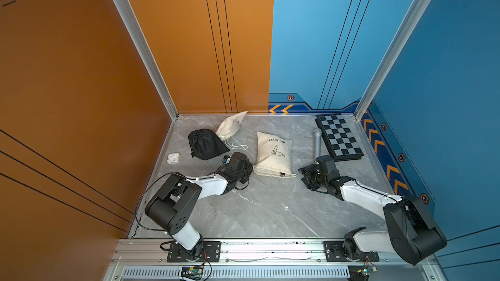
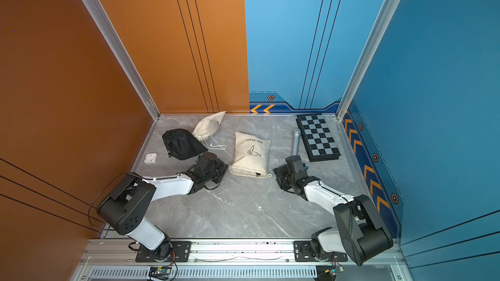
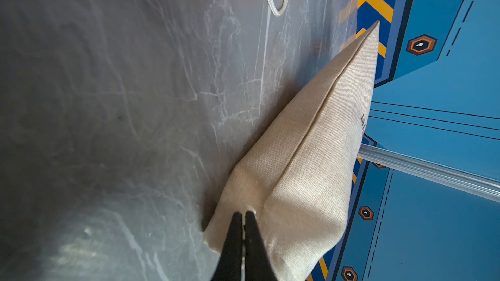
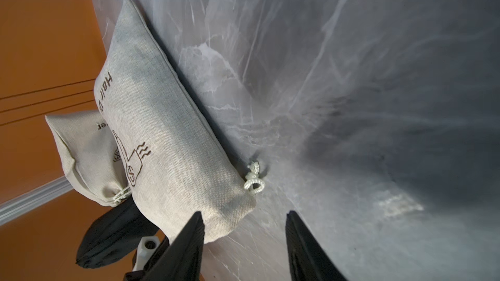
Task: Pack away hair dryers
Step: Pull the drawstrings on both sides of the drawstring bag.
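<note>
No hair dryers are in view. A bulging beige cloth bag printed "Hair Dryer" (image 1: 273,155) (image 2: 251,155) lies mid-table, its mouth toward the arms. My left gripper (image 3: 244,214) (image 1: 250,170) is shut on the drawstring at one mouth corner of this bag (image 3: 311,158), with the pale cord pinched between its fingers. My right gripper (image 4: 243,217) (image 1: 303,174) stands open just off the bag's other mouth corner (image 4: 162,131). One finger overlaps the cloth, and nothing is between the fingers. A knotted drawstring end (image 4: 254,178) sticks out at that corner.
A second beige bag (image 1: 230,127) and a black drawstring bag (image 1: 205,144) lie at the back left, with a white earbud case (image 1: 173,158) near the left wall. A grey microphone (image 1: 317,141) and a chessboard (image 1: 338,136) sit at the back right.
</note>
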